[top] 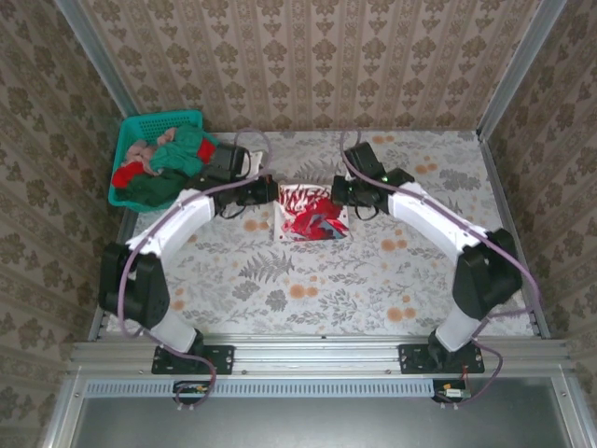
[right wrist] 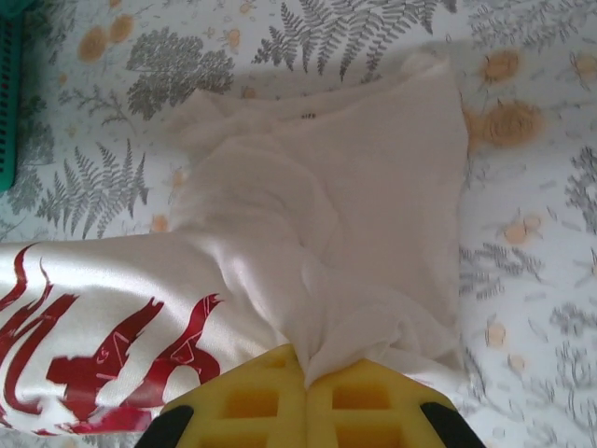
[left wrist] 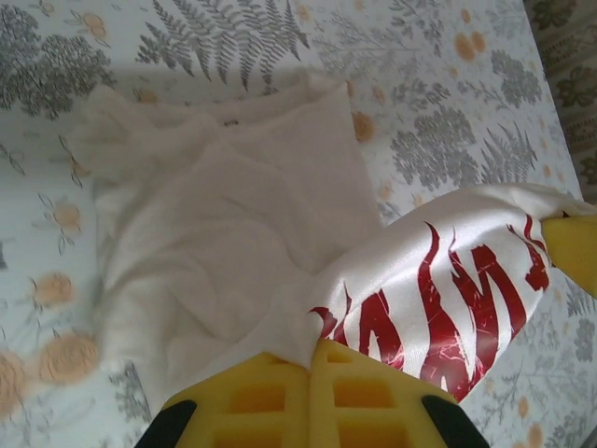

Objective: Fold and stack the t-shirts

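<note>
A red-and-white printed t-shirt [top: 312,213] is held up over the middle of the table between both grippers. My left gripper [top: 270,194] holds its left side, and in the left wrist view the yellow fingers [left wrist: 315,347] are shut on a pinch of cloth where the red print [left wrist: 438,299] meets the plain pale side [left wrist: 233,243]. My right gripper [top: 340,196] holds the right side, its fingers [right wrist: 306,359] shut on a gathered fold of pale cloth [right wrist: 354,215], with the print [right wrist: 93,345] to the left. More t-shirts, teal [top: 187,149], pale pink [top: 145,149] and dark green [top: 154,189], are heaped in the basket.
The teal lattice basket [top: 131,126] stands at the table's far left corner, and its edge [right wrist: 7,93] shows in the right wrist view. The table has a floral cloth [top: 308,289]. Metal rails run along the sides and the near edge.
</note>
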### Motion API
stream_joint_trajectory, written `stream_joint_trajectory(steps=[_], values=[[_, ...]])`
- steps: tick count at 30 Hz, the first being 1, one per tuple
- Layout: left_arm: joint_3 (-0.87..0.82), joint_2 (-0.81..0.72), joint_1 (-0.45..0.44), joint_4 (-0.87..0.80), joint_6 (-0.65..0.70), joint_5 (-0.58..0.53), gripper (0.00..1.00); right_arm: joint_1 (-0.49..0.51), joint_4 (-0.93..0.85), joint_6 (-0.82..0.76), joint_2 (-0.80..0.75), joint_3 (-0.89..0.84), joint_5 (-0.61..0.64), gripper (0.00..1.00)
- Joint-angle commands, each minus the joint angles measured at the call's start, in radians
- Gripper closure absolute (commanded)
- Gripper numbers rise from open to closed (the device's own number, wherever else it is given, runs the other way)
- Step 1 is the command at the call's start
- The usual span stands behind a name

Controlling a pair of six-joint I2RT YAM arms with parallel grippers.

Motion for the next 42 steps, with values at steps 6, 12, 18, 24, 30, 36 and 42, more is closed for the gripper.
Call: stream_joint_trajectory(steps=[6,12,18,24,30,36,42], values=[[0.237,0.299,0.095,-0.064,0.063,0.109,1.00,-0.096,-0.084,-0.078,0.277,0.268,-0.108,1.00],[0.364,0.452,0.126,-0.091,0.066,0.141,1.00,-0.126,-0.098,-0.098,0.446,0.412,-0.158,0.97],[0.452,0.561,0.172,-0.125,0.065,0.147,0.68,-0.144,-0.111,-0.118,0.565,0.536,-0.151,0.81],[0.458,0.510,0.190,-0.162,0.093,0.107,0.60,-0.161,-0.202,-0.142,0.586,0.654,-0.101,0.44],[0.319,0.279,0.099,-0.153,0.144,-0.057,0.47,-0.116,-0.074,-0.121,0.313,0.370,0.031,0.35],[0.216,0.292,-0.014,-0.050,0.115,0.051,0.56,-0.054,0.103,-0.041,0.281,0.191,-0.097,0.64],[0.299,0.482,-0.006,0.017,0.094,0.109,0.60,-0.092,0.022,-0.024,0.534,0.447,-0.143,0.71]])
